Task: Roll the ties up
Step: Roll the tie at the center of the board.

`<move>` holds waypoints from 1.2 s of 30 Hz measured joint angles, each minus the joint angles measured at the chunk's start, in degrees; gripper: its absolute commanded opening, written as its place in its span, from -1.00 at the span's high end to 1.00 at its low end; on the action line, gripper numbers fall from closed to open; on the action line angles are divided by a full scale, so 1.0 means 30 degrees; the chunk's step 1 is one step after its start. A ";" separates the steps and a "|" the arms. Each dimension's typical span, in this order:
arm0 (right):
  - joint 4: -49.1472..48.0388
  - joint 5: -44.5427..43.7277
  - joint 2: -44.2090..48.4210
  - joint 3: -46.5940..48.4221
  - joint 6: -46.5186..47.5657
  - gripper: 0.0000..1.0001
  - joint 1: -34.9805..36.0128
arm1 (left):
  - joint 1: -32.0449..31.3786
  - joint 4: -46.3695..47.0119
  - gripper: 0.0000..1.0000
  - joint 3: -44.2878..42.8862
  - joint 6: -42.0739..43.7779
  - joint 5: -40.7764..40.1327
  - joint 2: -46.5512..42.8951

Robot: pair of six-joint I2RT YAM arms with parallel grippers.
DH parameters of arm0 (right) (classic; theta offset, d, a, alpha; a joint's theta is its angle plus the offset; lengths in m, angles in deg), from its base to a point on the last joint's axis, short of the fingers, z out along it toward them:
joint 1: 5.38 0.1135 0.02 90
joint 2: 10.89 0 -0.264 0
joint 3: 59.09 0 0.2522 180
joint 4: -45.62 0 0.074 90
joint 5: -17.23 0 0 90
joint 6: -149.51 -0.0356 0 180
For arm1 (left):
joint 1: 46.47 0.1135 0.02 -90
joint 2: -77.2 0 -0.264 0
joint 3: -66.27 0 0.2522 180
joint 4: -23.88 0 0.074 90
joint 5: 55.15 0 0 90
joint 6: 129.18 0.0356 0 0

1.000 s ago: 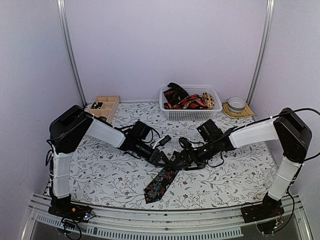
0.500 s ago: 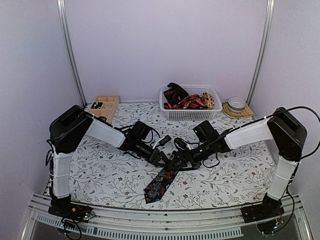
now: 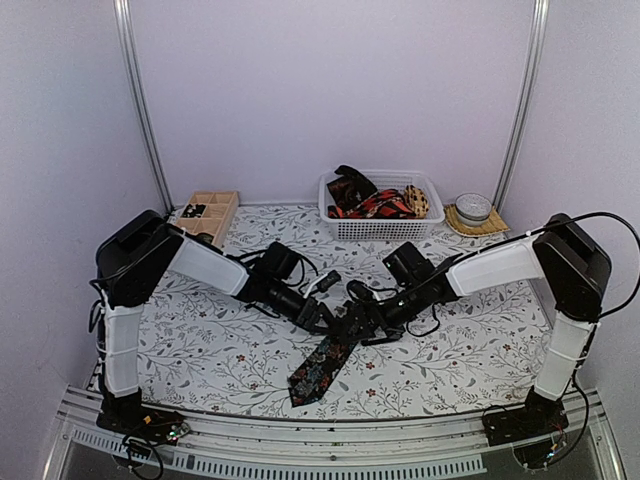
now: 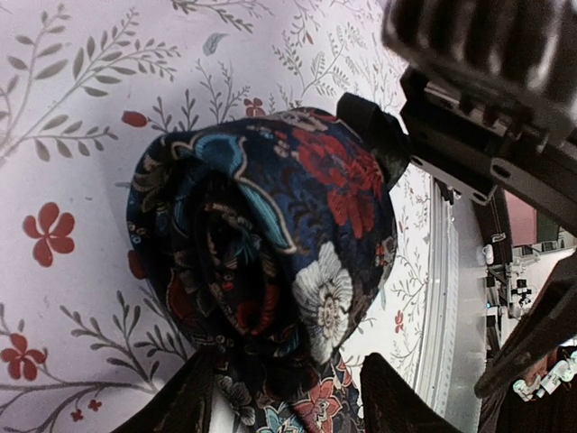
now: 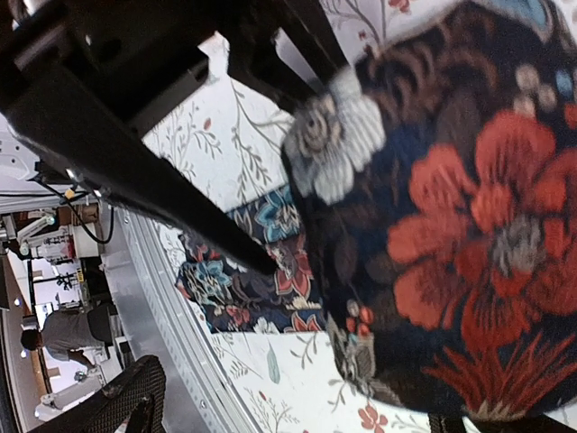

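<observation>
A dark floral tie (image 3: 318, 368) lies on the patterned table, its wide pointed end toward the front edge and its upper part coiled into a roll (image 4: 261, 244). Both grippers meet at this roll in the top view. My left gripper (image 3: 328, 318) has its fingers close on either side of the tie just below the roll (image 4: 287, 406). My right gripper (image 3: 362, 318) is open beside the roll (image 5: 469, 225). One of its fingers (image 4: 370, 135) touches the roll's far side and the other (image 5: 122, 397) stands apart from it. More ties (image 3: 375, 203) fill the basket.
A white mesh basket (image 3: 385, 228) stands at the back centre. A wooden compartment tray (image 3: 212, 214) is at the back left. A small bowl on a mat (image 3: 473, 210) is at the back right. The metal front rail (image 3: 330, 440) runs close below the tie's wide end.
My right arm has shifted a little to the left, closer in on the roll. The left gripper and the tie's flat end have hardly moved.
</observation>
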 measured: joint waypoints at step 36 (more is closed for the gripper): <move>0.2892 -0.1486 -0.1027 0.3322 0.3308 -0.89 -0.3002 | -0.0051 -0.2798 0.14 -0.0969 0.1144 -0.2295 -0.0510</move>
